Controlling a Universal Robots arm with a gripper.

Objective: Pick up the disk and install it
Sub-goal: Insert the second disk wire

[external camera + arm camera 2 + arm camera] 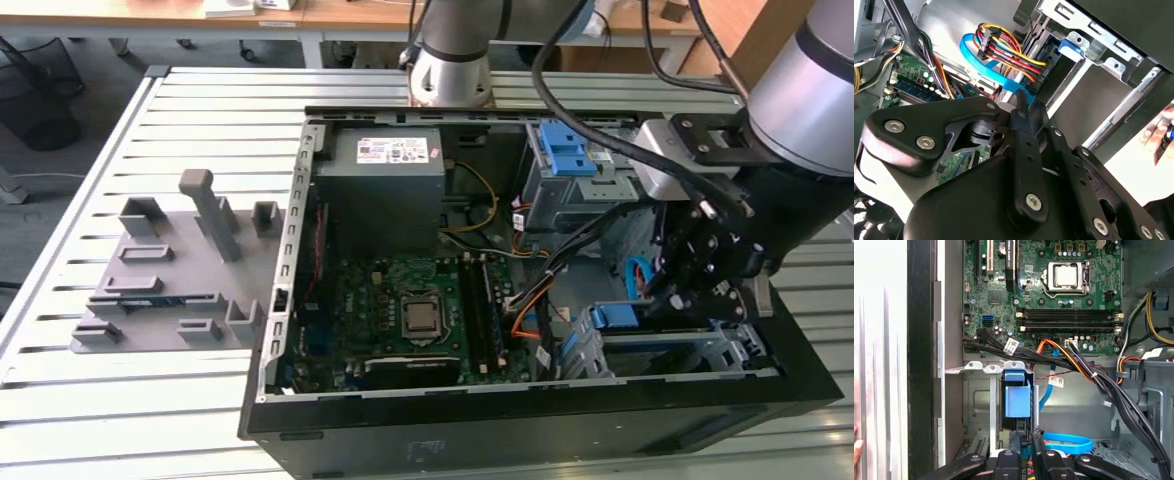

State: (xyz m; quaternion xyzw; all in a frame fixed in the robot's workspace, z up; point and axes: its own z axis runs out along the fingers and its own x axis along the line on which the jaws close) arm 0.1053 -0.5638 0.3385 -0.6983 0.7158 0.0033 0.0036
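Blue-framed disk (1017, 395) standing in bay (979, 367), fingers (1021, 110) part open just behind it: looks like seating step, calls for straight, gentle pressure clear of cables (1089, 372).

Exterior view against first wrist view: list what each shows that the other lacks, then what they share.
Exterior view alone: the grey fixture tray on the table, the power supply box and the arm reaching into the case.

First wrist view alone: the blue data cable coiled on the case floor.

Both: the slatted table, the motherboard, its processor socket and the blue carrier bracket in the drive cage by the claw.
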